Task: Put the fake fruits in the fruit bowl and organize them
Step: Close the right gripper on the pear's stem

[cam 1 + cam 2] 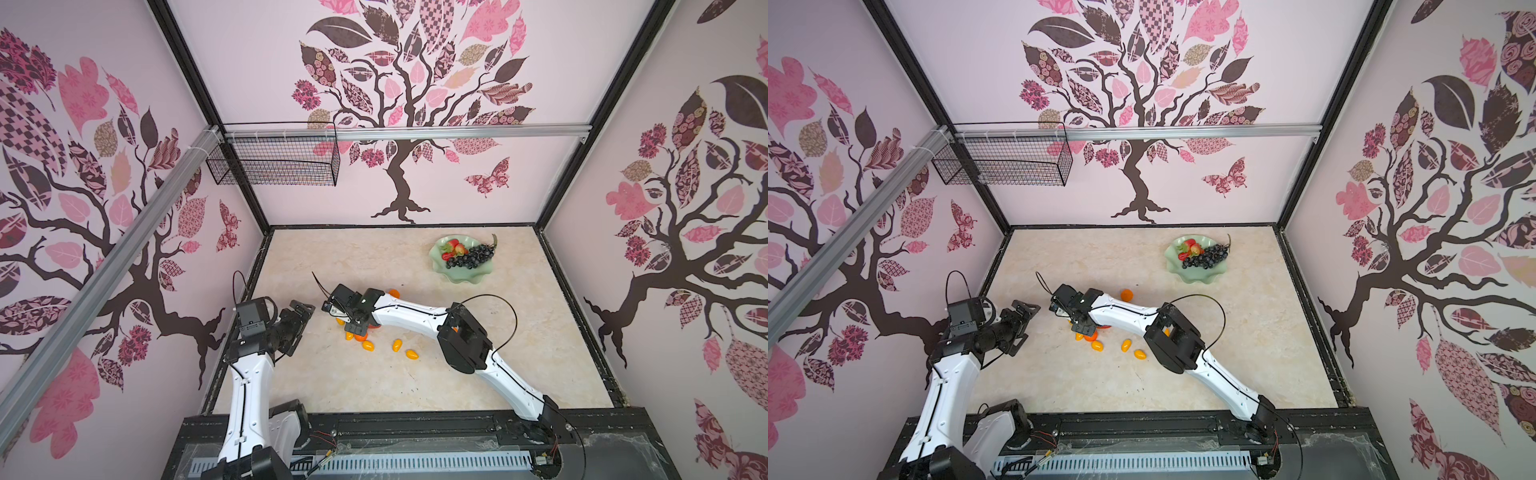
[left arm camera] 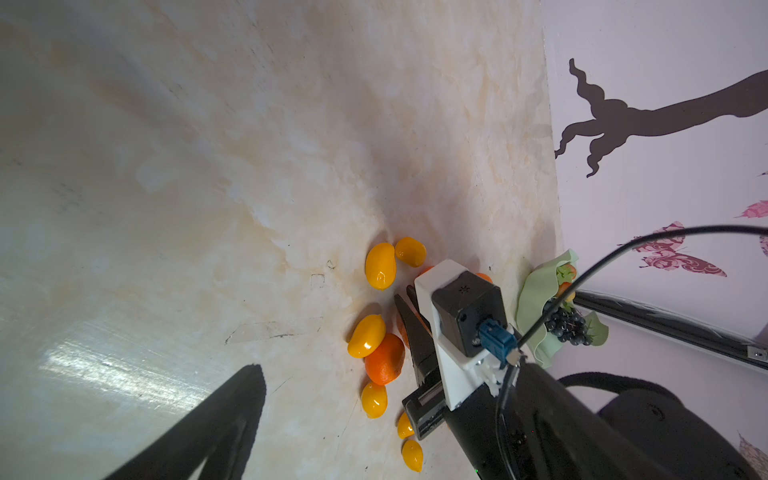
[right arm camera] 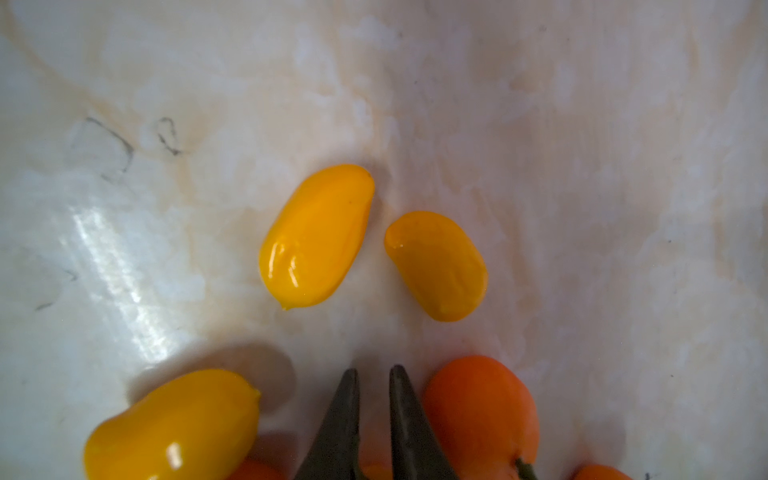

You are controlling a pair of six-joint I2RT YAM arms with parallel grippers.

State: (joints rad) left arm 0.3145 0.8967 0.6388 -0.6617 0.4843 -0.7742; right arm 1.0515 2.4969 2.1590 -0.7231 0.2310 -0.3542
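Right gripper low among kumquats and a tangerine, jaws barely parted, hold unclear; left gripper wide open.

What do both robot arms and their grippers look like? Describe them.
The left arm and right arm have white shells, black joints and looping thin black cables. The left gripper and right gripper are black with tapered fingers; a blue plug feeds the right wrist camera.
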